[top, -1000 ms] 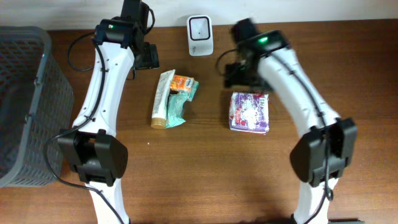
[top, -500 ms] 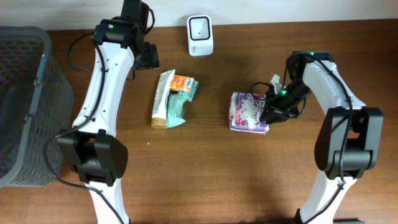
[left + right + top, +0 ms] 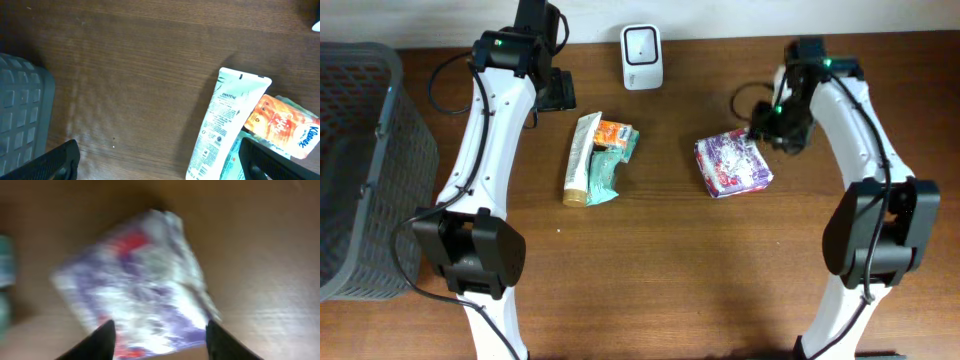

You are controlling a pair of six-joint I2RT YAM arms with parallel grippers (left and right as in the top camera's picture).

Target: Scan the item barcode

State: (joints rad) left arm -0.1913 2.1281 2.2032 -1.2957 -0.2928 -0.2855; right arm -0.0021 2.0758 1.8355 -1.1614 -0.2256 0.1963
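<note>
The item is a purple and white packet (image 3: 732,163) lying askew on the table right of centre. My right gripper (image 3: 766,130) is at its upper right corner. In the right wrist view the packet (image 3: 135,280) is blurred and fills the span between the two dark fingers, which are half open, so my right gripper (image 3: 162,341) is not shut on it. The white barcode scanner (image 3: 642,43) stands at the back centre. My left gripper (image 3: 557,90) hovers open at the back left, above bare wood (image 3: 160,165).
A white tube (image 3: 582,158), an orange tissue pack (image 3: 613,132) and a green packet (image 3: 605,172) lie together left of centre; the tube (image 3: 220,125) shows by my left fingers. A grey basket (image 3: 360,170) stands at the far left.
The right arm swung from over the packet to its right side. The packet has turned and shifted up and right. The left arm has not moved.
</note>
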